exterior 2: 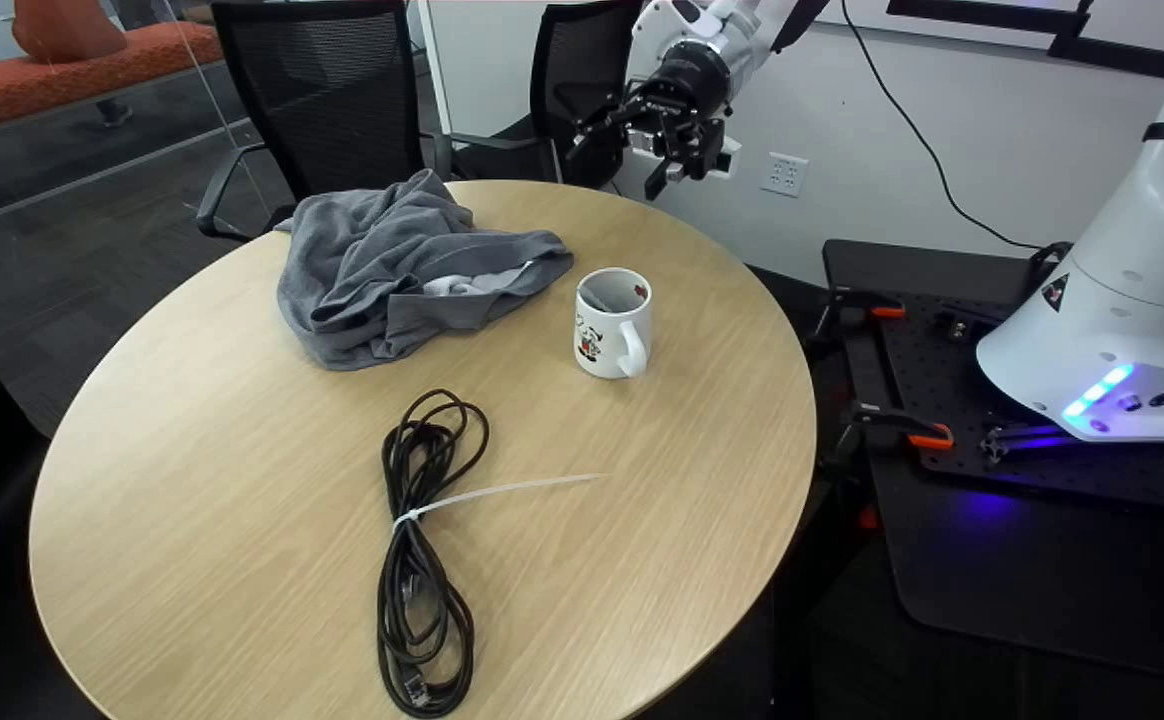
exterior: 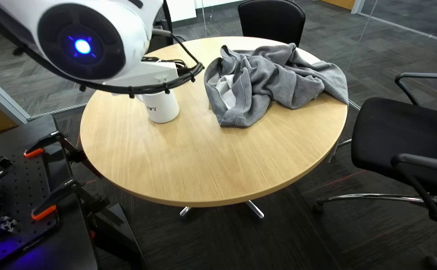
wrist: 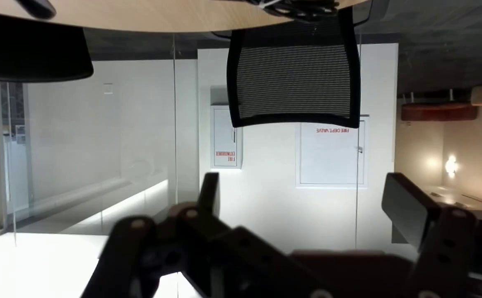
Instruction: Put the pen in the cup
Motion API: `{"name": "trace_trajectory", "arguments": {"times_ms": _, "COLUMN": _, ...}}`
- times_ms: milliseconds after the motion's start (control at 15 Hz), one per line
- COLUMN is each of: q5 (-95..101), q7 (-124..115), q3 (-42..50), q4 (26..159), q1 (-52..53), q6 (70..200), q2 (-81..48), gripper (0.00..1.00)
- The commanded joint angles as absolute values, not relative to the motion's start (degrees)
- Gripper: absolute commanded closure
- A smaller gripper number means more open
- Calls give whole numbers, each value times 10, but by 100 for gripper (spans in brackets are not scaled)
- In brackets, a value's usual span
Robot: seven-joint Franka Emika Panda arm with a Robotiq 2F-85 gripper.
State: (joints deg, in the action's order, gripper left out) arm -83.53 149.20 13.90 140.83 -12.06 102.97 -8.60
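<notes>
The white mug [exterior 2: 614, 335] stands upright on the round table. It shows in both exterior views, partly covered by the arm in an exterior view [exterior: 162, 108]. A grey streak shows inside it; it looks like a thin object, probably the pen. My gripper [exterior 2: 620, 163] is in the air over the table's edge, beyond the mug and apart from it. In the wrist view my gripper [wrist: 301, 190] has its fingers wide apart with nothing between them. In an exterior view the arm hides the gripper.
A crumpled grey cloth [exterior 2: 392, 270] lies on the round table [exterior 2: 242, 520]. A tied bundle of black cable [exterior 2: 427, 560] lies near the mug. Black chairs [exterior: 275, 18] stand round the table. The robot base stands on a black bench [exterior 2: 992, 560] with orange-tipped clamps.
</notes>
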Motion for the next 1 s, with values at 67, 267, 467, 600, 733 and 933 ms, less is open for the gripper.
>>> {"name": "trace_trajectory", "arguments": {"times_ms": 67, "q5": -829, "q7": 1492, "q3": 128, "q4": 1466, "q1": -112, "q6": 1034, "q2": 30, "gripper": 0}}
{"name": "trace_trajectory", "arguments": {"times_ms": 267, "q5": -830, "q7": 1492, "q3": 115, "q4": 1490, "q1": -110, "q6": 1035, "q2": 80, "gripper": 0}}
{"name": "trace_trajectory", "arguments": {"times_ms": 467, "q5": -832, "q7": 1492, "q3": 106, "q4": 1514, "q1": -111, "q6": 1026, "q2": 120, "gripper": 0}}
{"name": "trace_trajectory", "arguments": {"times_ms": 600, "q5": -834, "q7": 1492, "q3": 105, "q4": 1495, "q1": -114, "q6": 1026, "q2": 90, "gripper": 0}}
{"name": "trace_trajectory", "arguments": {"times_ms": 733, "q5": -834, "q7": 1492, "q3": 103, "q4": 1509, "q1": -114, "q6": 1026, "q2": 111, "gripper": 0}}
{"name": "trace_trajectory", "arguments": {"times_ms": 933, "q5": -834, "q7": 1492, "q3": 102, "q4": 1514, "q1": -114, "q6": 1026, "q2": 119, "gripper": 0}}
